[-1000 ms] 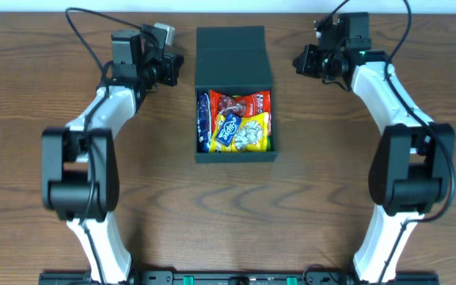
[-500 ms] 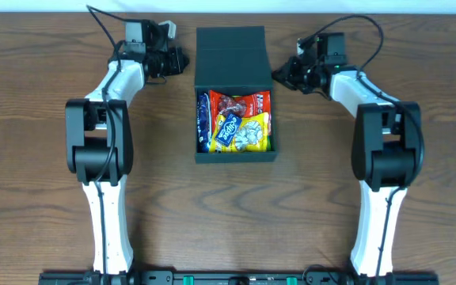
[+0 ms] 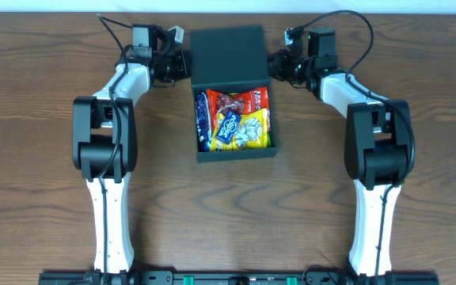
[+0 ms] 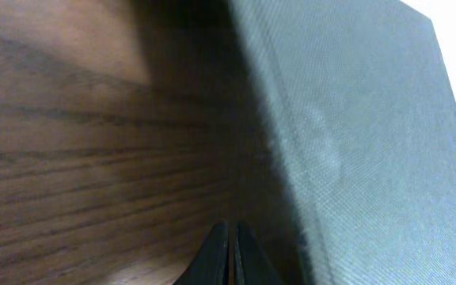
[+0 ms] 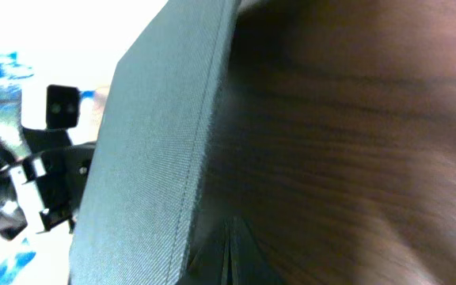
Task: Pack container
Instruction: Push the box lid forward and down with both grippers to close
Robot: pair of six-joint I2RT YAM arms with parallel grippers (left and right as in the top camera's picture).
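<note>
The container (image 3: 233,154) is a dark teal-black box at the table's middle back, open, with several snack packets (image 3: 236,119) inside. Its flap lid (image 3: 228,55) stands up behind the opening. My left gripper (image 3: 185,65) is shut and empty at the lid's left edge; the left wrist view shows its closed fingertips (image 4: 229,252) low beside the lid (image 4: 355,142). My right gripper (image 3: 274,65) is shut and empty at the lid's right edge; the right wrist view shows its tips (image 5: 229,253) next to the lid (image 5: 153,150).
Brown wooden table (image 3: 38,158) all round. Both arms reach along the back edge, with their cables (image 3: 347,16) looping above. The arm bases (image 3: 228,277) stand at the front edge.
Both grippers have moved inward to the lid's two side edges. The lid now looks raised more upright and the box has shifted slightly.
</note>
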